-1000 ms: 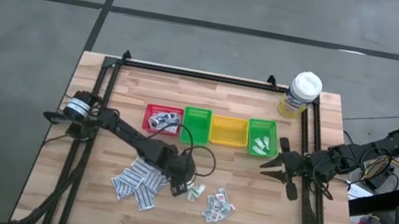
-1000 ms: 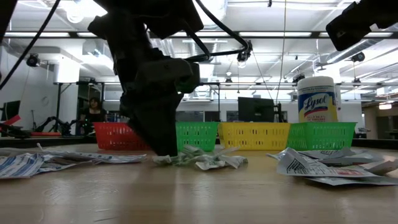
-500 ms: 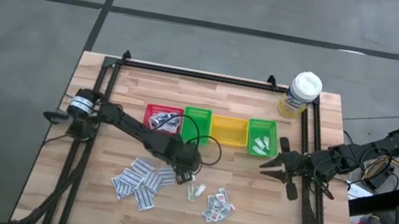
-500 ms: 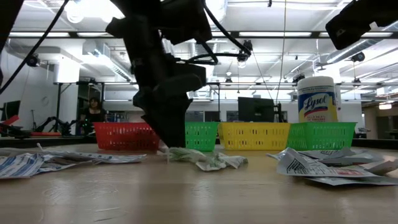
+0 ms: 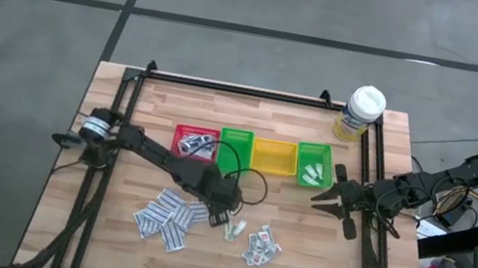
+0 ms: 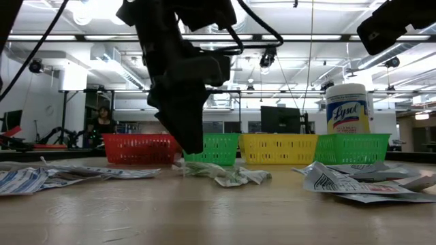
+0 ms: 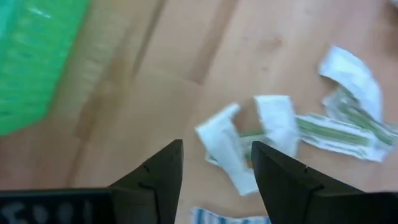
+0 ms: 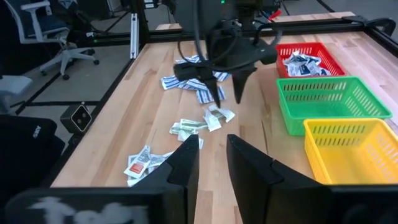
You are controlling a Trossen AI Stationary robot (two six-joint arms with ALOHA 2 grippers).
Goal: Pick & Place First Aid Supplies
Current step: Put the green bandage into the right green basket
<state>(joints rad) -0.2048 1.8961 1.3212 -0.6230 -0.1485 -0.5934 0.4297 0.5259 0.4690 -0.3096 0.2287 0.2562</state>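
- Left gripper (image 5: 223, 212), fingers spread and empty, hangs over crumpled green-printed white paper packets (image 5: 233, 227) near the wooden table's (image 5: 102, 238) middle; descending off-centre could scatter them.
- Right gripper (image 5: 323, 197) waits slightly open, empty, by the right edge.

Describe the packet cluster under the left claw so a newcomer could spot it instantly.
Start at the row of bins. In front of it, under the left claw, lies a small crumpled cluster. Its green-printed packets differ from the blue-striped pile and the red-printed pile flanking it.
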